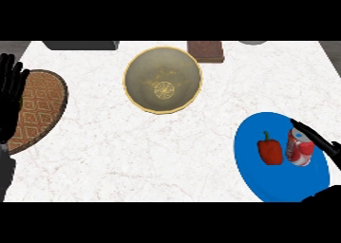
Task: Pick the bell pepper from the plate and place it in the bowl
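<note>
Nearest me, the right hand (pixel 328 148) comes in over the right rim of the blue plate (pixel 271 184). Its fingers (pixel 306 132) are straight and close together, holding nothing. One of them lies across the upper right of the red-and-white can (pixel 298 151) standing on the plate, though I cannot tell whether it touches. The red bell pepper (pixel 271 152) sits upright on the plate just left of the can, apart from the hand, green stem pointing away from me.

Well left of the plate, at the view's edge, my left hand (pixel 6 95) rests with its fingers up and relaxed, partly over a brown patterned plate (pixel 40 107) on the white marble surface (pixel 165 147).

Beyond the blue plate and to its left stands the gold-rimmed bowl (pixel 150 66), well apart from the pepper. Farther still, along the surface's back edge, I see a dark grey block (pixel 81 45), a brown box (pixel 205 50) and part of a grey round object (pixel 252 42).
</note>
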Controlling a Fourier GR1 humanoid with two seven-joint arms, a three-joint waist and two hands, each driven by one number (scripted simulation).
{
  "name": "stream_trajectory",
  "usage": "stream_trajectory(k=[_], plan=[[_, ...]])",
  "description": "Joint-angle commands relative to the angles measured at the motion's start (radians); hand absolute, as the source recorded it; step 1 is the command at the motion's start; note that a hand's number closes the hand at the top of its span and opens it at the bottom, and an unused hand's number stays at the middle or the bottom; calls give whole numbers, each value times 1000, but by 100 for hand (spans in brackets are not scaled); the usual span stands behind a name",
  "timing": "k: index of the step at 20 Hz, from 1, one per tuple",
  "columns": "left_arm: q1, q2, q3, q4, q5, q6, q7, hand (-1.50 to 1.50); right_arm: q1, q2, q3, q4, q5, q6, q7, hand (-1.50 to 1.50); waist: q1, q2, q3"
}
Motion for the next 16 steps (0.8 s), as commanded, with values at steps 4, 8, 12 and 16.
stream_trajectory(k=[4, 8, 12, 16], plan=[[10, -18, 22, -7, -20, -23, 6, 0, -52, 48, 43, 107, 92, -45, -24, -150, 2, 4, 5], [10, -41, 30, 40, -33, -42, -60, 0, -18, 70, 54, 111, 124, -81, -53, -150, -1, 5, 5], [-26, -61, 15, 39, -66, -10, -25, 0, -111, 61, 48, 184, 131, -61, -42, -150, 0, 5, 5], [-44, -58, 17, -13, -62, 1, 63, 0, -158, 74, 56, 175, 137, -30, 47, -150, 0, 5, 5]])
